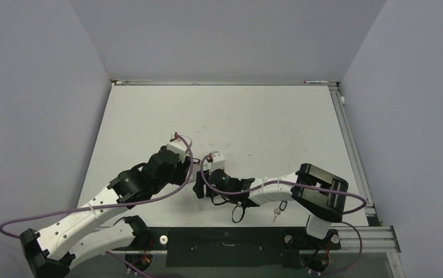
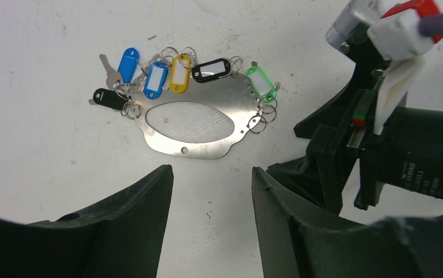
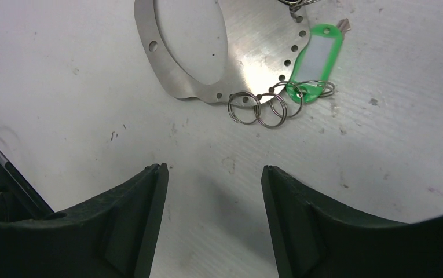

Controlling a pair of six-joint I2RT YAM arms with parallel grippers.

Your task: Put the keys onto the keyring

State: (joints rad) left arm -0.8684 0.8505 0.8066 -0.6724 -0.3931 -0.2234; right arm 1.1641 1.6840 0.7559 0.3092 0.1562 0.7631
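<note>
The keyring (image 2: 207, 142) is a flat silver plate with an oval opening, lying on the white table. Along its far rim small split rings hold tagged keys: black (image 2: 109, 98), blue (image 2: 128, 63), blue-white (image 2: 156, 80), yellow (image 2: 180, 73), black (image 2: 211, 70) and green (image 2: 261, 83). Beside the blue tag lies a bare silver key (image 2: 110, 72). In the right wrist view the keyring (image 3: 253, 52) shows with the green tag (image 3: 317, 58) and empty split rings (image 3: 256, 109). My left gripper (image 2: 210, 169) hangs open well above the table. My right gripper (image 3: 214, 167) is open too, over bare table.
From above, both arms meet near the table's middle front, left gripper (image 1: 187, 169) facing right gripper (image 1: 200, 186), hiding the plate. The right wrist (image 2: 392, 116) crowds the left wrist view's right side. A small silver key with a black tag (image 1: 277, 213) lies by the right arm's elbow.
</note>
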